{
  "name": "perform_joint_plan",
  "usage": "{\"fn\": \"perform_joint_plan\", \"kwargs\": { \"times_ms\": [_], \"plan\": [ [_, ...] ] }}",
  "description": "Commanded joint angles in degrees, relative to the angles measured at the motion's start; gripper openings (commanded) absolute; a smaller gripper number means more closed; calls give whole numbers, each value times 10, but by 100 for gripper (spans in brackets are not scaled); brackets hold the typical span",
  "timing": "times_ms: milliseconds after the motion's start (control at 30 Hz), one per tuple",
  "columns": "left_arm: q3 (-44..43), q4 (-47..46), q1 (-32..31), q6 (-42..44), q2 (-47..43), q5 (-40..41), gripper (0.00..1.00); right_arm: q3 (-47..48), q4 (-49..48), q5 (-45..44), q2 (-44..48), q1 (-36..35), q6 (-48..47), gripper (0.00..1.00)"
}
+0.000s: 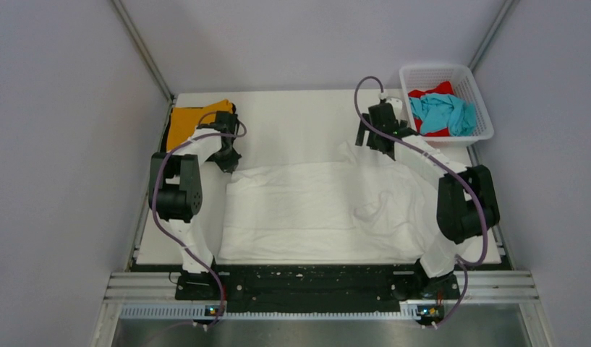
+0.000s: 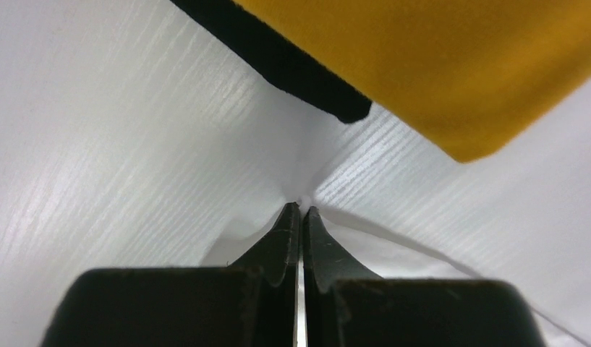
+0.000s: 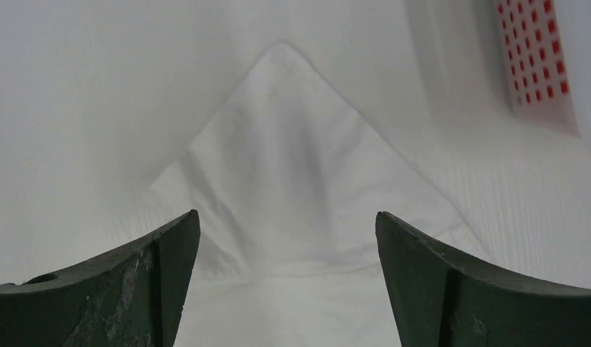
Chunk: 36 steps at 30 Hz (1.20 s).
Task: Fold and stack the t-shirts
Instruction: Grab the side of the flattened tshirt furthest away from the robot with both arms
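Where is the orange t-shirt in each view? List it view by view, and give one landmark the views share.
Top external: the orange t-shirt lies at the far left corner of the table.
Left wrist: it fills the upper right of the picture.
Right wrist: not in it.
Shared landmark: the white t-shirt, spread mid-table and seen in both wrist views, its corner ahead of the right fingers.

Soft, even light falls from above. The top view is bright and slightly hazy, and the white t-shirt [image 1: 314,210] barely separates from the pale counter [image 1: 299,123], with faint grey shadows in its folds. In the left wrist view a streaky sheen lies on the counter and the orange t-shirt [image 2: 437,65] is blurred. In the right wrist view the cloth is sharp but the basket [image 3: 538,58] is out of focus.
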State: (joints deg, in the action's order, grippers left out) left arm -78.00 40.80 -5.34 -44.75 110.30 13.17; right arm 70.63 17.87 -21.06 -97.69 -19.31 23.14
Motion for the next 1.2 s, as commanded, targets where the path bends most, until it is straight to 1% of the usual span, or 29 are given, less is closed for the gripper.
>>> {"fn": "perform_joint_plan", "kwargs": {
  "times_ms": [0, 133, 200, 333, 433, 667, 767, 900, 967, 1067, 1167],
  "plan": [
    [-13, 8, 0, 13, -42, -19, 0, 148, 8, 5, -114, 4, -38, 87],
    [-17, 7, 0, 24, -42, -40, 0, 265, 47, -20, -223, 6, -33, 83],
    [-17, 7, -1, 26, -43, -49, 0, 319, 64, -33, -265, 6, -35, 81],
    [-7, 5, -4, 28, -48, -58, 0, 397, 103, -46, -332, 6, -43, 78],
    [3, -2, -5, 32, -53, -65, 0, 406, 117, -45, -351, 6, -40, 77],
    [8, 2, -5, 38, -57, -67, 0, 355, 117, -63, -346, 6, -30, 70],
    [9, 1, -5, 38, -59, -70, 0, 322, 108, -63, -338, 8, -22, 61],
    [10, 2, -5, 40, -65, -71, 0, 283, 90, -48, -322, 14, -4, 45],
    [11, 2, -5, 40, -69, -70, 0, 265, 78, -46, -314, 15, 5, 39],
    [14, 1, -5, 40, -73, -70, 0, 242, 57, -40, -303, 18, 17, 23],
    [14, 1, -5, 39, -74, -71, 0, 224, 33, -36, -293, 20, 27, 13]
  ]
}}
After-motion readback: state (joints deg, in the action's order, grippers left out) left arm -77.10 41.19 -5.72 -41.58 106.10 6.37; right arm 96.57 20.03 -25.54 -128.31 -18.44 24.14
